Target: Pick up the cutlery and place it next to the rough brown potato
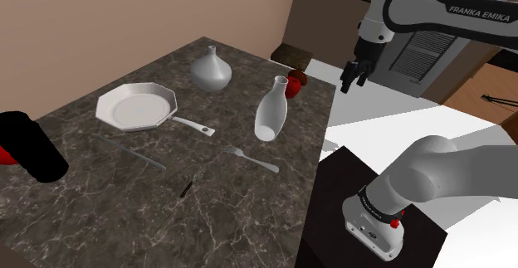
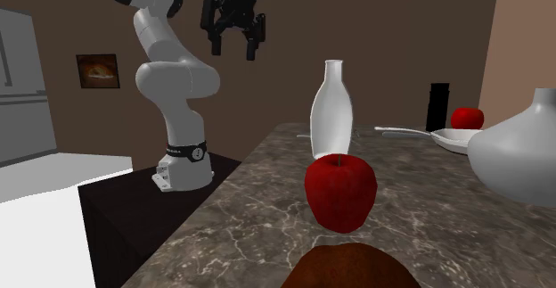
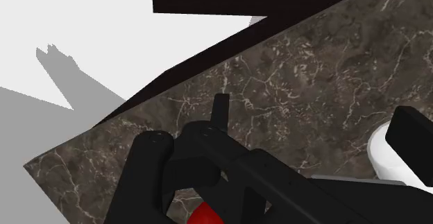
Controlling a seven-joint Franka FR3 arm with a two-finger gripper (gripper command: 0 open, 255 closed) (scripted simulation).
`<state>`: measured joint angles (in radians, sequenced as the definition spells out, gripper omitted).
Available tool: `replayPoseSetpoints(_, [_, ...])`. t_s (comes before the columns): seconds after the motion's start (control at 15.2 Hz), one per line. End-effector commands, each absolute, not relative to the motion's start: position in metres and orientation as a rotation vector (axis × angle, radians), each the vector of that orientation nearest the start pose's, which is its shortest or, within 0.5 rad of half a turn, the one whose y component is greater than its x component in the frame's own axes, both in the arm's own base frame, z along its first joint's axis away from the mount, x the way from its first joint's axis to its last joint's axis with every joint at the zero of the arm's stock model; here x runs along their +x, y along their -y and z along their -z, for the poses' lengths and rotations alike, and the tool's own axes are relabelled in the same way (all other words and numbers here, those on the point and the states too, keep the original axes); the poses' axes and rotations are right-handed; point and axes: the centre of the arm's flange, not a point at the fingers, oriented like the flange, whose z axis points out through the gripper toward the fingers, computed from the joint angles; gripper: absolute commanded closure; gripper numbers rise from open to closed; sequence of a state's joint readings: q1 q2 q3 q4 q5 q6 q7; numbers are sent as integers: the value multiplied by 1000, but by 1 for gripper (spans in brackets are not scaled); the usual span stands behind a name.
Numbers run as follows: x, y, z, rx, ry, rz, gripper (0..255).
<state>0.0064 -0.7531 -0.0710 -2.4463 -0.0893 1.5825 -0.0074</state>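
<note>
A grey fork point(image 1: 250, 158) lies flat on the dark marble table point(image 1: 241, 225), near the edge facing the stand and just in front of a white bottle point(image 1: 272, 109). The brown potato point(image 1: 300, 77) sits at the far corner behind a red apple point(image 1: 292, 86); in the second exterior view the potato point(image 2: 352, 268) is nearest the camera, with the apple point(image 2: 340, 191) behind it. My gripper point(image 1: 349, 80) hangs open and empty high in the air, beyond the table's corner and off to the side of the potato. Its fingers stand apart in the second exterior view point(image 2: 233, 50).
A white pan point(image 1: 137, 107) with a handle, a white vase point(image 1: 212, 69), a long thin grey utensil point(image 1: 133, 152) and a small black item point(image 1: 188, 187) share the table. A black bottle point(image 1: 29, 146) stands at the shoulder view's left edge. The dark stand point(image 1: 340, 200) adjoins the table.
</note>
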Motion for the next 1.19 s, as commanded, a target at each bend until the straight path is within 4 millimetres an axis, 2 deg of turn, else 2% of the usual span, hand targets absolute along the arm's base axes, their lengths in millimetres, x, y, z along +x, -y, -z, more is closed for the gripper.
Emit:
replayPoseSetpoints(0.0, [310, 34, -538, -3174, -47, -179, 0])
replayPoseSetpoints(0.59, [347, -50, -472, -3101, 184, -191, 0])
replayPoseSetpoints(1.12, [368, -131, -418, -3023, 380, -201, 0])
